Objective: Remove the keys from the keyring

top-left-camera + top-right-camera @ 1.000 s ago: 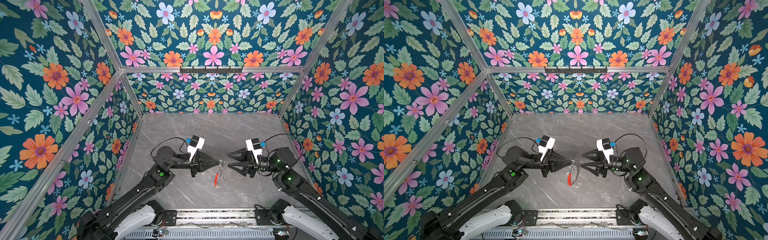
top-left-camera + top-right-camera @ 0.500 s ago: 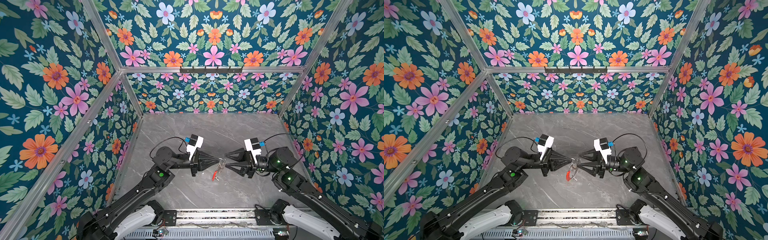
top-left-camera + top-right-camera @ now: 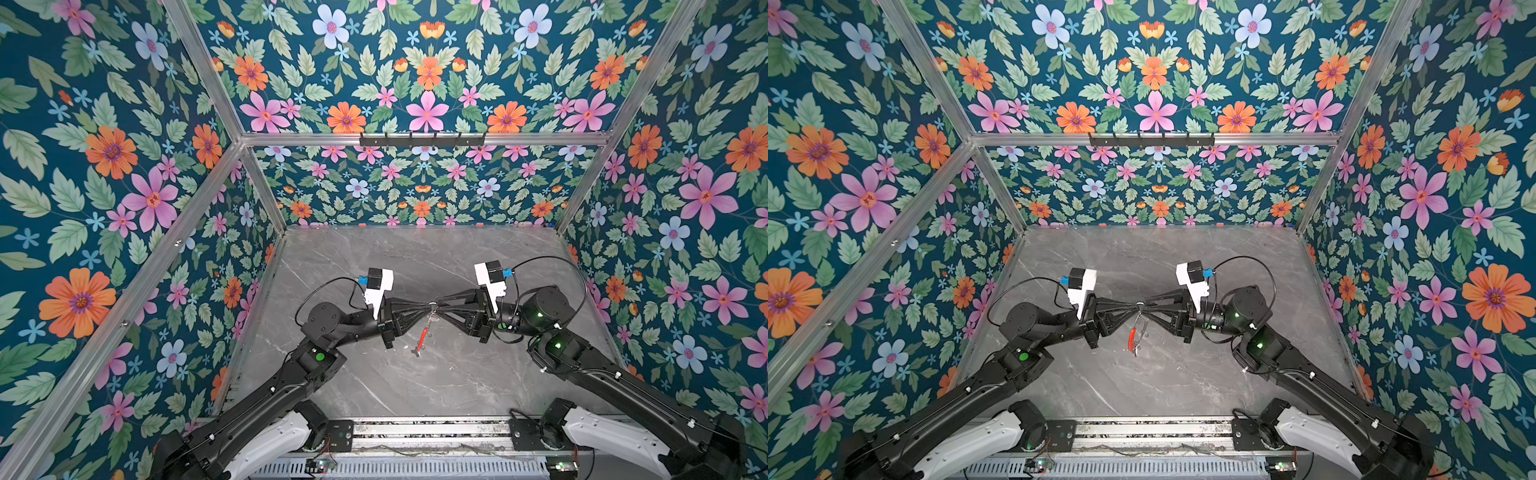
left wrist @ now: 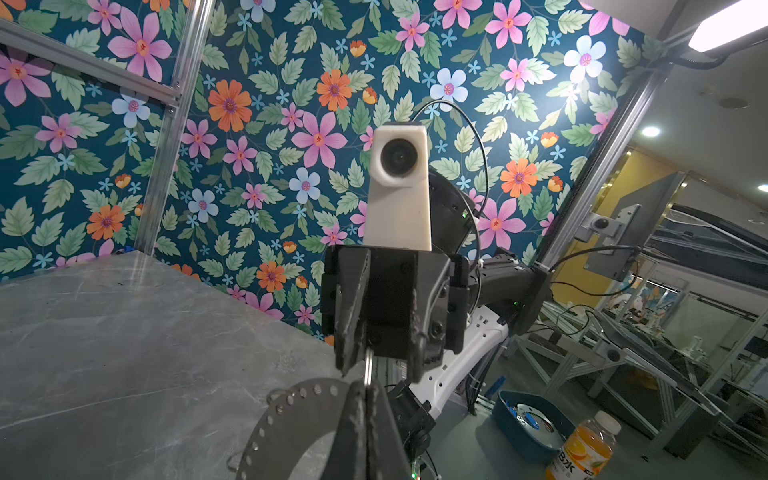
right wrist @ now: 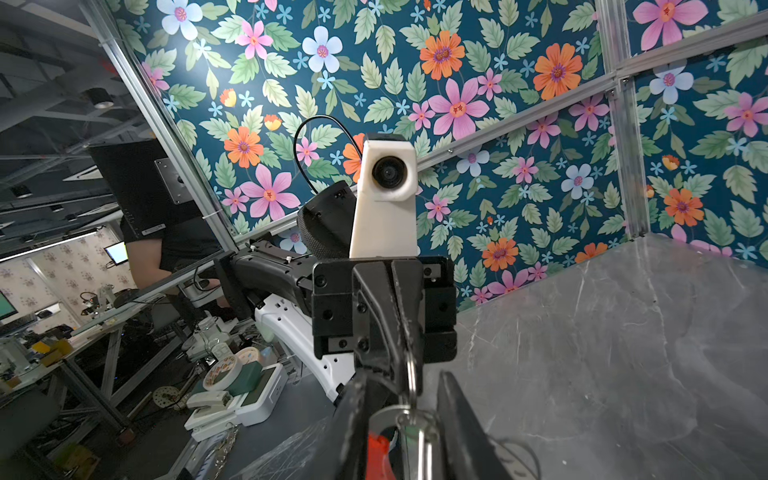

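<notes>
I see the thin grey metal keyring with its red sleeve point(image 3: 1133, 337) hanging above the middle of the grey marble desk point(image 3: 1183, 374). My left gripper point(image 3: 427, 308) is pressed together, pinching its top. Both wrist views show my right gripper point(image 5: 409, 399) partly spread around the hoop. The keys are too small to pick out.

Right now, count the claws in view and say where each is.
2. The left claw is shut on the keyring from the left; the right claw faces it from the right, jaws apart around it. None hidden.

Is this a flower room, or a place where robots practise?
Probably a robot lab's test booth: flowered wallpaper panels on an aluminium frame surround a grey marble-look tabletop, and the right wrist view shows cluttered workbenches outside.
</notes>
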Motion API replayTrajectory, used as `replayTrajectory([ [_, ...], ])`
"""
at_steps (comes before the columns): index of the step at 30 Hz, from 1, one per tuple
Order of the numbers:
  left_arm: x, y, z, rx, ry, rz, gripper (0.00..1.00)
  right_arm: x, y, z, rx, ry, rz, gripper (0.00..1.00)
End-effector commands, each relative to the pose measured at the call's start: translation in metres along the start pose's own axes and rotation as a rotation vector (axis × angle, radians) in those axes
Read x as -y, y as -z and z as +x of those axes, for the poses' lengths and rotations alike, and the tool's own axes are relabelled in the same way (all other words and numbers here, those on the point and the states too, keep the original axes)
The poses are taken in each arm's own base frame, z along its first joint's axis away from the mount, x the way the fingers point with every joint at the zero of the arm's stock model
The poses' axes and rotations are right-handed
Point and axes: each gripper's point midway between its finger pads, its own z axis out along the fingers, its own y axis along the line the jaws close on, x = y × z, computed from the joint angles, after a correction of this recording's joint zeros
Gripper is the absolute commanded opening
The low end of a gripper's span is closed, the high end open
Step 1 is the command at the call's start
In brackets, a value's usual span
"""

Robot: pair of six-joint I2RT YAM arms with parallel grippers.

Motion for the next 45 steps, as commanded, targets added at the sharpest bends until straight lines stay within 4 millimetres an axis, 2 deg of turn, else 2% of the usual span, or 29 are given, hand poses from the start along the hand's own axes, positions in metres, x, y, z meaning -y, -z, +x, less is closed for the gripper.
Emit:
replayTrajectory([
  [1, 0.004, 0.002, -0.013, 0.054, -0.033, 0.001, 0.00, -0.006, -0.004, -0.010, 0.028, 0.020, -0.020, 0.22],
  [4, 0.003, 0.003, -0.014, 0.062, -0.035, -0.010, 0.00, -0.003, -0.007, -0.008, 0.014, 0.010, -0.016, 0.14],
  [7, 0.001, 0.002, -0.014, 0.049, -0.025, -0.025, 0.00, -0.001, -0.008, -0.007, -0.006, 0.002, 0.001, 0.00],
  [8, 0.000, 0.002, -0.011, 0.034, -0.021, -0.036, 0.02, 0.001, -0.008, -0.006, -0.018, 0.003, 0.016, 0.00],
  [10, -0.002, 0.004, -0.009, 0.006, -0.024, -0.060, 0.25, 0.001, -0.005, -0.004, -0.062, 0.005, 0.045, 0.00],
  [12, -0.003, 0.007, -0.006, -0.022, -0.039, -0.086, 0.39, 0.001, 0.000, 0.001, -0.124, 0.017, 0.080, 0.00],
  [15, -0.002, 0.011, -0.003, -0.069, -0.061, -0.116, 0.48, 0.003, 0.007, 0.010, -0.245, 0.010, 0.119, 0.00],
  [18, 0.000, 0.009, 0.003, -0.132, -0.062, -0.111, 0.51, 0.003, 0.013, 0.016, -0.347, -0.005, 0.118, 0.00],
  [24, -0.002, 0.001, 0.016, -0.238, -0.025, -0.080, 0.51, 0.007, 0.020, 0.029, -0.530, -0.020, 0.125, 0.00],
  [28, -0.006, -0.002, 0.025, -0.291, 0.006, -0.080, 0.52, 0.012, 0.018, 0.032, -0.577, -0.011, 0.126, 0.00],
  [33, -0.004, -0.003, 0.029, -0.319, 0.016, -0.061, 0.41, 0.010, 0.015, 0.033, -0.601, -0.002, 0.094, 0.00],
  [39, -0.007, -0.006, 0.038, -0.359, 0.046, -0.049, 0.37, 0.007, 0.013, 0.031, -0.610, 0.000, 0.069, 0.00],
  [42, -0.008, -0.007, 0.038, -0.364, 0.051, -0.044, 0.26, 0.007, 0.011, 0.030, -0.618, 0.003, 0.067, 0.00],
  [45, -0.006, -0.008, 0.038, -0.363, 0.052, -0.036, 0.20, 0.009, 0.009, 0.030, -0.624, 0.005, 0.075, 0.00],
])
